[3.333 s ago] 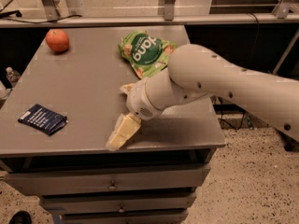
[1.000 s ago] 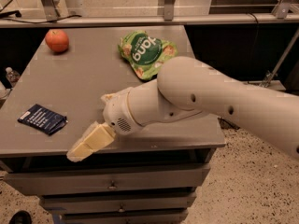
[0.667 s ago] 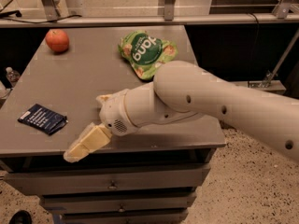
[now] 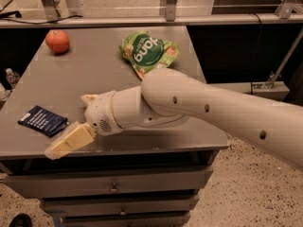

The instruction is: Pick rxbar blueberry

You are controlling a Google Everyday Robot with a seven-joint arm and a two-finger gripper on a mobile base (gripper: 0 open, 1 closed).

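The rxbar blueberry is a flat navy wrapper with white print, lying near the front left edge of the grey table. My gripper hangs low over the table's front edge, just right of and slightly nearer than the bar, a short gap away. Its cream fingers point down-left and are wide open; nothing is held. The big white arm crosses the table from the right.
A red apple sits at the back left. A green snack bag lies at the back middle, partly behind my arm. Drawers are below the tabletop. A metal rail runs behind the table.
The gripper has moved left along the table's front edge, from the middle toward the blue bar. The bar, apple and bag have not moved.
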